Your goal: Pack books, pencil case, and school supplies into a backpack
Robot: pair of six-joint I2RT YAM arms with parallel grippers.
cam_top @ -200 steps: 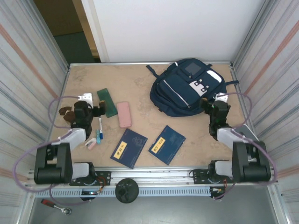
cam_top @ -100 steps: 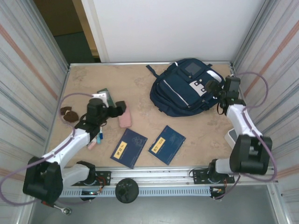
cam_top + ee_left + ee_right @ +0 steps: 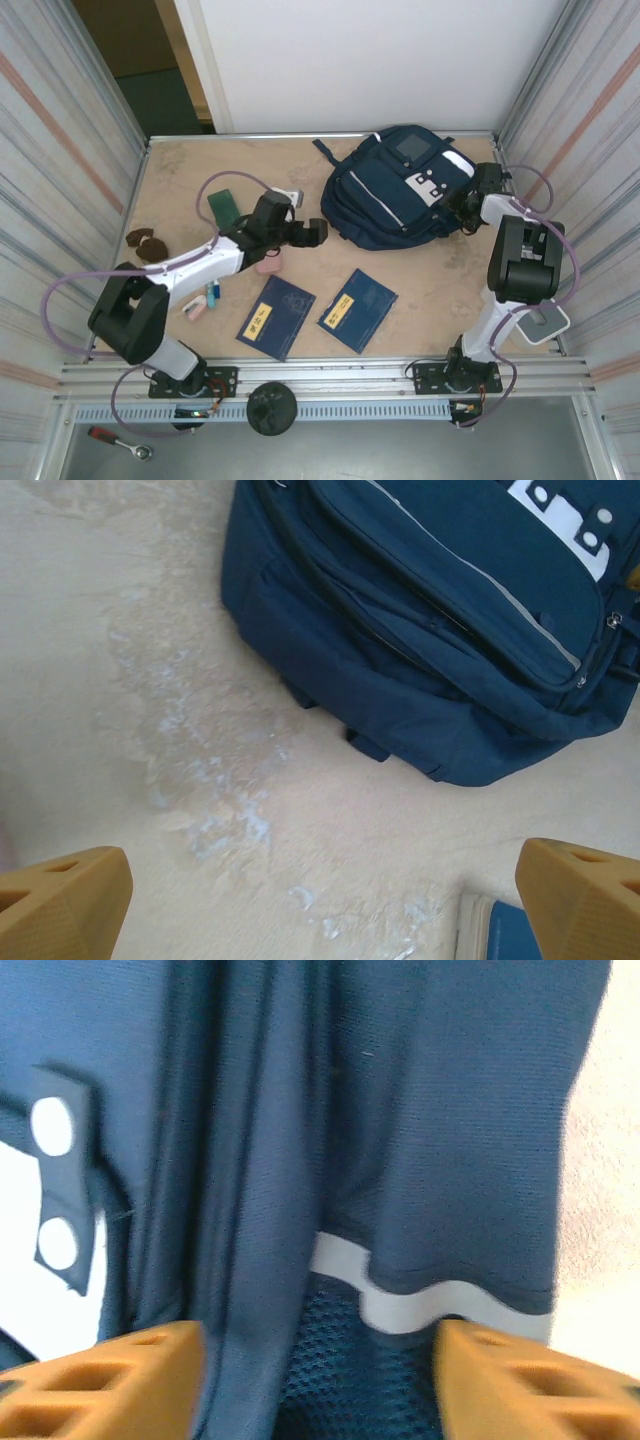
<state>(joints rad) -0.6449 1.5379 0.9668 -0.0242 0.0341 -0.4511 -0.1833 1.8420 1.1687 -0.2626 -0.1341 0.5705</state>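
Nearest the arm bases, at 6 o'clock on the tabletop [image 3: 190, 170], the two navy books [image 3: 276, 317] lie side by side with a gap between them, where they lay a second ago. At 8 o'clock the school supplies [image 3: 205, 297], slim pens and a small pink piece, have not shifted. The pencil case [image 3: 267, 264] lies just beyond the left book, partly covered by the left arm, in its earlier spot.

The left end effector [image 3: 322, 233] hung over the supplies a second ago and over the pencil case half a second ago. It has since swung toward 3 o'clock and hovers over bare tabletop, just short of the near-left edge of the backpack [image 3: 395, 195]. Its fingers [image 3: 65, 905] are spread wide and hold nothing.

At 9 to 10 o'clock sit brown pieces [image 3: 145, 242] and a green slab [image 3: 222, 205].

The backpack lies flat at 1 o'clock, unmoved. The right end effector [image 3: 463, 204] has travelled from beside the bag's near-right corner to its 3 o'clock side. Its fingers [image 3: 110, 1380] stand partly apart with blue fabric and a white stripe [image 3: 420, 1305] between them. Whether they pinch it I cannot tell.
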